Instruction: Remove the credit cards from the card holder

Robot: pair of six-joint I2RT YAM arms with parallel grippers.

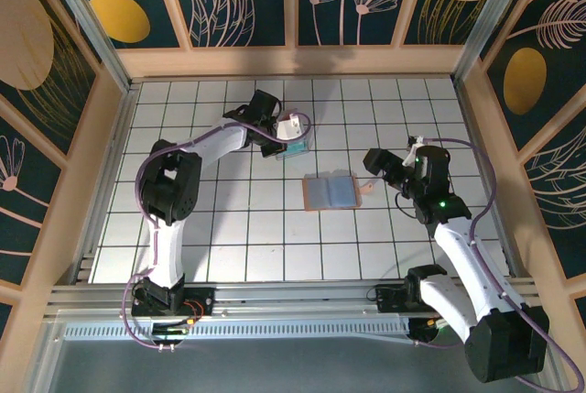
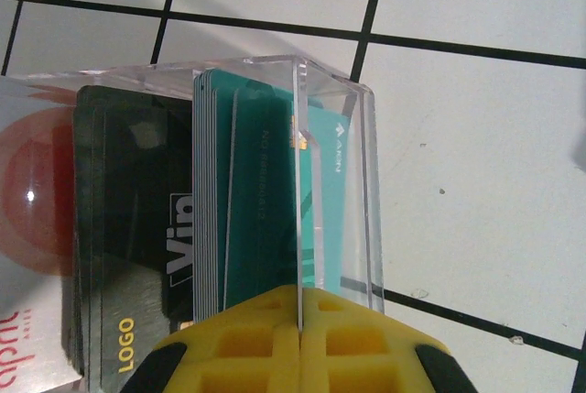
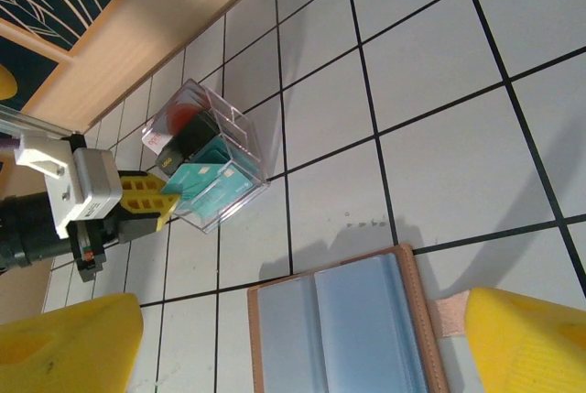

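Observation:
The card holder [image 1: 330, 191] lies open and flat on the tiled table, grey-blue inner faces up, with its tan strap tab [image 1: 371, 187] to the right. It also lies under my right wrist camera, card holder [image 3: 352, 329] and tab [image 3: 449, 315]. My right gripper [image 3: 298, 347] hangs open above it, a yellow finger on each side, touching nothing. My left gripper [image 2: 300, 338] is shut on a thin clear wall [image 2: 298, 182] seen edge-on. That wall is part of a clear box [image 2: 366, 182] holding teal credit cards [image 2: 261, 201] and black ones [image 2: 137, 228].
The clear box [image 1: 298, 144] sits behind and to the left of the card holder, with the left gripper [image 1: 293, 135] at it. It also appears as the clear box [image 3: 215, 159] in the right wrist view. Wooden walls [image 1: 293, 61] ring the table.

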